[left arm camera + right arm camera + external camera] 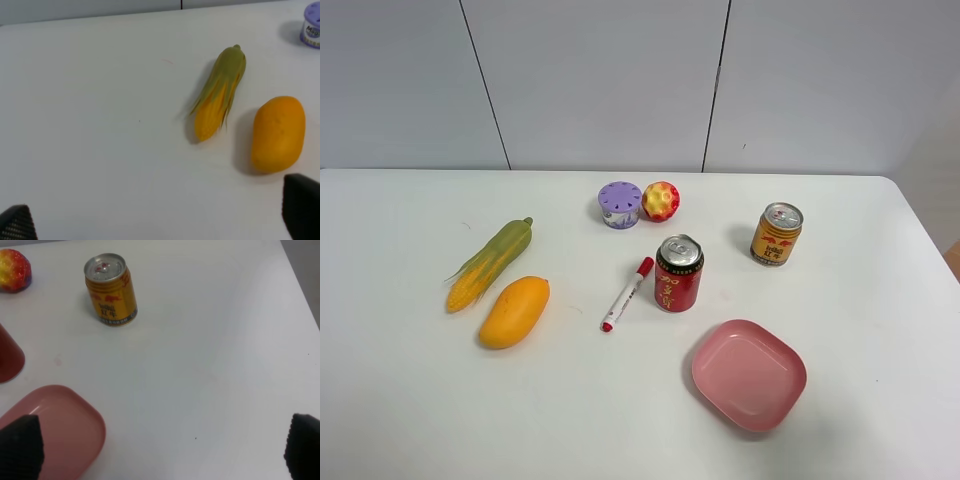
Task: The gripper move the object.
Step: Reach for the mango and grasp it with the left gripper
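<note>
While the mango [514, 312] lies on its side at the left of the worktop [410, 410], just beside the corn cob [488, 266] and well apart from the marker [627, 294], you've got nothing in hand. The left gripper [160, 219] hangs over bare worktop with its fingers [301, 205] spread wide, and the mango sits off toward one finger, not between the pair. Here's how I'd play it: slide across until the fruit is centred. Set the fingers across its narrow width, not its length, and drop low enough to catch the fattest part. Then close gently, because that smooth, rounded skin looks ready to squirt out of a high pinch. Mind the corn: its yellow tip lies close to the mango, so the finger on that side needs a clean slot. The right gripper [161, 447] is also wide and empty, above the rim of the pink plate [75, 410] with the gold can [110, 290] beyond; I'd leave it out of this. Now the blind spots: neither arm shows in the high view, and each wrist view gives you only dark fingertips at the frame edge. That makes height above the worktop hard to judge. And nothing here tells you where the mango should go.
</note>
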Controlling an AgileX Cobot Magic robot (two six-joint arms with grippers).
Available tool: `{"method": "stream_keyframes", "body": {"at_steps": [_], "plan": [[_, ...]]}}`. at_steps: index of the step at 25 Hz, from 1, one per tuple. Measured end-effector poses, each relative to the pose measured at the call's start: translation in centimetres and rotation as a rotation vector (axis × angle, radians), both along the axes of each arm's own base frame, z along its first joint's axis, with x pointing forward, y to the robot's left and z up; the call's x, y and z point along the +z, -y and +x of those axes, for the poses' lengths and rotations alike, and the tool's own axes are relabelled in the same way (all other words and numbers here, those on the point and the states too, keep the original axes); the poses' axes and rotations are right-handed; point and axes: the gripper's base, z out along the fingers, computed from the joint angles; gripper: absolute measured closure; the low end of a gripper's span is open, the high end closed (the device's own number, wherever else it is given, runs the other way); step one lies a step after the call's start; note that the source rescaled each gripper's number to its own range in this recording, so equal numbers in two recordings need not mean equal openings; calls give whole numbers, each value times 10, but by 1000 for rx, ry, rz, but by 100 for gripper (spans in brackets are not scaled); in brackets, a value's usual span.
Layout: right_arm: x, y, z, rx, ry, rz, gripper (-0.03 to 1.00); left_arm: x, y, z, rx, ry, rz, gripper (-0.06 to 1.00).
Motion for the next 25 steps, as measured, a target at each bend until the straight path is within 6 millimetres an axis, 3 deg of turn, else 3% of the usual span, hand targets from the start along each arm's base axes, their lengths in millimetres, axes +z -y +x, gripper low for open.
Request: {"method": "stream_keyframes", "body": {"at_steps": [25], "plan": [[0,0,0,0,0,0,-3,0,0,0,0,0,0,-6]]}}
